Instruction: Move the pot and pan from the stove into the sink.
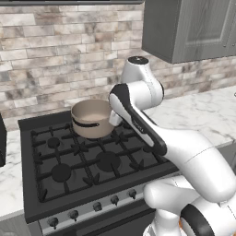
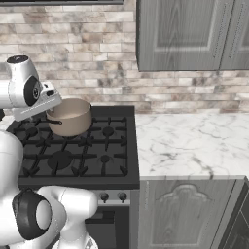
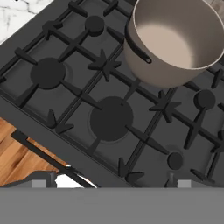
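Observation:
The tan-brown pot (image 1: pixel 92 118) (image 2: pixel 71 116) stands upright and empty on a back burner of the black stove (image 1: pixel 92 161) (image 2: pixel 82 155). In the hand view the pot (image 3: pixel 175 39) sits at the upper right, its dark side handle facing me, above the iron grates of the stove (image 3: pixel 109 118). My gripper (image 3: pixel 111 183) hovers open above the stove's front part, its two fingertips (image 3: pixel 41 183) far apart with nothing between them. It is apart from the pot, beside and above it. The pan and the sink are out of view.
White marble counter (image 2: pixel 194 141) (image 1: pixel 203 110) runs to the right of the stove, with grey wall cabinets (image 2: pixel 189 34) overhead. Front knobs (image 1: pixel 97 206) line the stove's edge. A dark object (image 1: pixel 1 138) sits at the left edge. Wooden floor (image 3: pixel 17 157) lies below.

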